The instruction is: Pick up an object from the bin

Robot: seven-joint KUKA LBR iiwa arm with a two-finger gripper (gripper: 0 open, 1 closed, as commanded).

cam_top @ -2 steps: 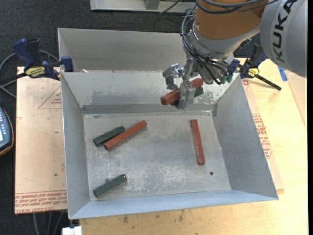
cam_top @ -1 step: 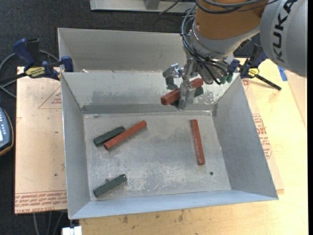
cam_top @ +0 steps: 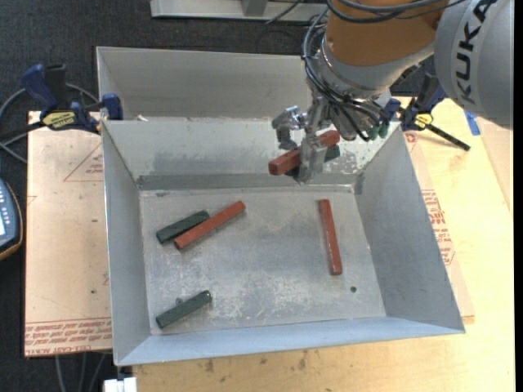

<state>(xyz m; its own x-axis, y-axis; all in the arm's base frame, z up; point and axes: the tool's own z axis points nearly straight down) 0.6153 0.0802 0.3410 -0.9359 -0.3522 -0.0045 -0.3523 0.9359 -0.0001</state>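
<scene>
Red-brown and blocky, a short rectangular bar [cam_top: 283,163] is sitting crosswise between the fingers of the two-finger gripper [cam_top: 309,168], and the jaws are pressing in on it from both sides, clamped around its middle. The bar is tilting, its left end dipping lower and its right end poking up past the fingers. Gripper and bar are hanging over the far side of the grey metal bin [cam_top: 122,219], in front of the rear wall and toward the right-hand corner, clear of the floor. The arm [cam_top: 376,31] is reaching down to it from the upper right, cables trailing around the wrist. Down on the floor, in the left half, a longer red-brown bar [cam_top: 214,223] is lying on a diagonal, and a dark green bar [cam_top: 181,227] is lying alongside it, touching its lower-left part. Over on the right, a thin red-brown stick [cam_top: 330,237] is lying almost straight toward the front wall, well apart from that pair. Near the front-left corner, a second dark green bar [cam_top: 184,309] is lying on its own, angled slightly.
</scene>
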